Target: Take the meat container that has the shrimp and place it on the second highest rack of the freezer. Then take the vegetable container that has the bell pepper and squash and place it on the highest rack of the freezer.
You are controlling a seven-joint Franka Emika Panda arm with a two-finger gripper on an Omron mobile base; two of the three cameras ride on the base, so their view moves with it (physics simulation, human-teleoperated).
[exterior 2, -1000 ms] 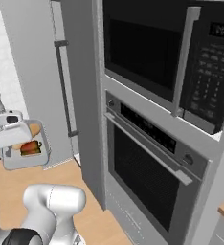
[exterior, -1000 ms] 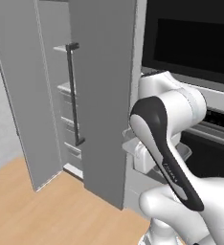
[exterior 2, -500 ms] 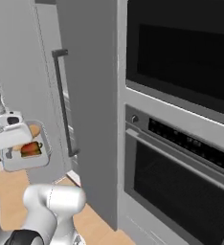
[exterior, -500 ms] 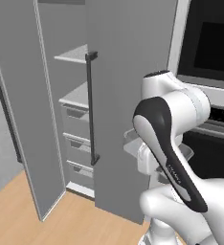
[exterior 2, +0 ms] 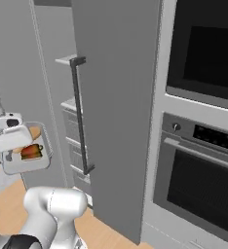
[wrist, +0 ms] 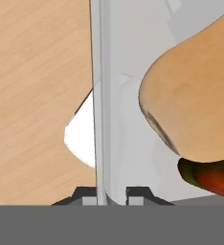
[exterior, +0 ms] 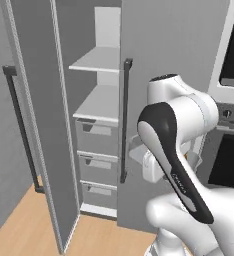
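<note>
Carrying the tray to the top rack

My pincer [wrist: 112,194] pinches the tray [exterior 2: 23,166] wall, with the squash [wrist: 190,95] and pepper [wrist: 212,177] inside, beside the open freezer [exterior: 101,135]. I judge I should keep the tray level, raise it clear of the door handle [exterior: 124,120], then slide it flat onto the top rack [exterior: 96,61].
</note>
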